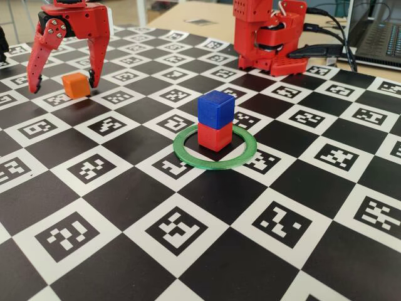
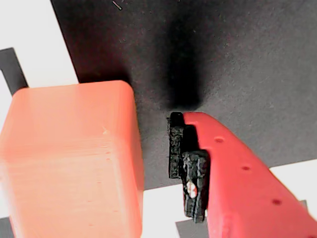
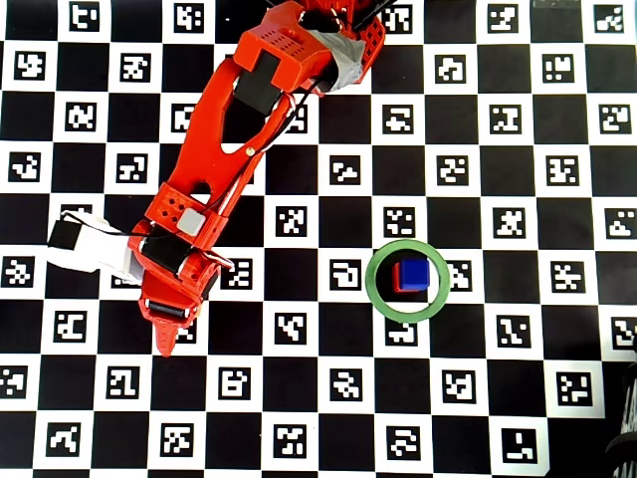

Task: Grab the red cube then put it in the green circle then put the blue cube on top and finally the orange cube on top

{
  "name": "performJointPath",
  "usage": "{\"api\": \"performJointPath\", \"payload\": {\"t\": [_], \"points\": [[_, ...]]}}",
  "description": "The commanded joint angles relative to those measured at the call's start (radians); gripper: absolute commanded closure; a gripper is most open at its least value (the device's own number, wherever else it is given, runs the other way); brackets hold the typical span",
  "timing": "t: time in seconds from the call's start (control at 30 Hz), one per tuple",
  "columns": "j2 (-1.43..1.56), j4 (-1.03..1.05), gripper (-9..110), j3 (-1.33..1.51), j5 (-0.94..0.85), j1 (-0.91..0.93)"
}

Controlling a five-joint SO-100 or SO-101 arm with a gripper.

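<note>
Now the orange cube sits on the board, well apart from the green circle, w/ the gripper spread wide around it, not touching. Inside the circle, the blue cube sits on the red cube.

Checkered marker board carries green circle, orange cube.

orange cube cropped in wrist view

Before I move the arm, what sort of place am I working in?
Likely a robotics lab bench: a marker-printed checkerboard mat, a laptop with cables at the back, and a red printed arm.
</note>
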Motion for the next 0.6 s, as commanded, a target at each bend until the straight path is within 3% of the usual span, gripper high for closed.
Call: {"api": "performJointPath", "payload": {"t": [0.0,0.13,0.57], "points": [[0.046,-0.015,64,-0.075,0.002,-0.021],[0.046,-0.021,75,-0.074,0.011,-0.026],[0.064,-0.026,92,-0.067,-0.002,-0.012]]}}
